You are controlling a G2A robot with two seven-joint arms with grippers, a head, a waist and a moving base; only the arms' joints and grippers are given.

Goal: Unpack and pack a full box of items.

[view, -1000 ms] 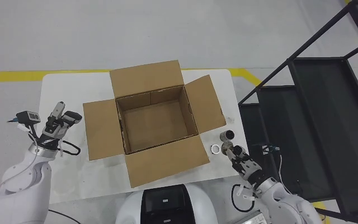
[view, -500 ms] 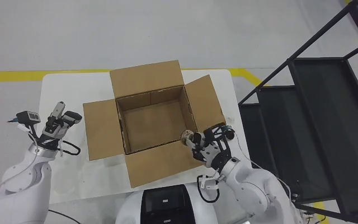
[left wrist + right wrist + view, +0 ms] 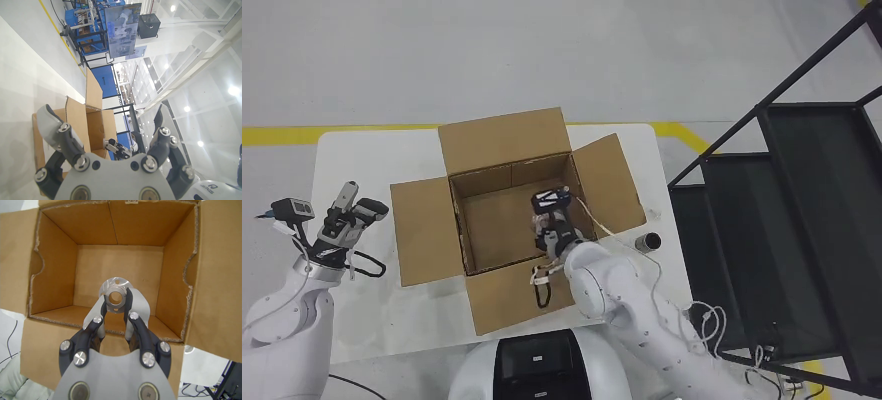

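Observation:
An open cardboard box (image 3: 512,150) stands mid-table with all flaps folded out; its inside (image 3: 117,262) is bare. My right gripper (image 3: 115,295) hangs over the box opening (image 3: 550,203), shut on a round metal flange (image 3: 113,283) with a centre bore and small bolt holes. The flange is held by its hub, above the box floor. Off the box's left flap, my left gripper (image 3: 347,205) sits above the table. Its fingers (image 3: 47,117) are spread wide with nothing between them, and the box (image 3: 94,121) lies beyond them.
A small metal cylinder (image 3: 648,241) stands on the white table (image 3: 362,150) beyond the right flap. A pale round piece (image 3: 189,349) lies on the table by the box's near right corner. A dark metal rack (image 3: 802,200) stands right of the table.
My right arm has swung from the table right of the box, over the near right flap, to above the box opening, carrying the flange. The left arm has not moved.

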